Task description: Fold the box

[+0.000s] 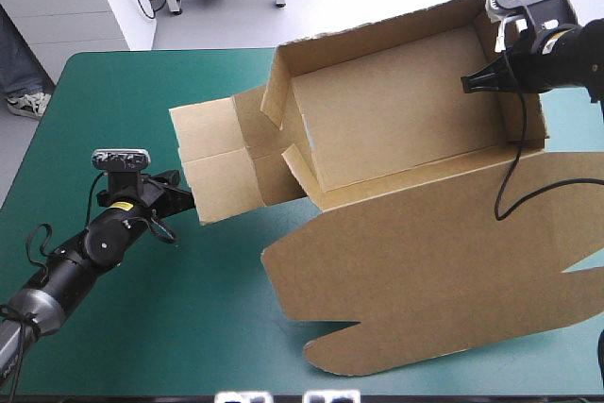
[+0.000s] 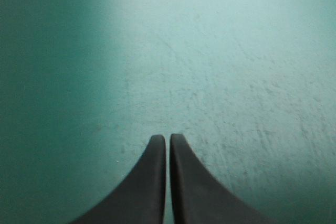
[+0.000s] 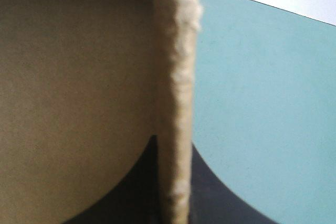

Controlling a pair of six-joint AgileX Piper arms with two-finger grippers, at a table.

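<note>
Between the fingers of the right gripper, a raised wall of the box sits pinched; the left gripper has its fingers pressed together, teal-green cover ahead.

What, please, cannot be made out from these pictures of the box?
High view: the lid is cut off at its right end by the picture's edge.
High view: whether the left gripper touches the flap is too small to tell; its wrist view shows only teal-green cover.
Right wrist view: the box wall, blurred, hides the tips of the right gripper.
</note>
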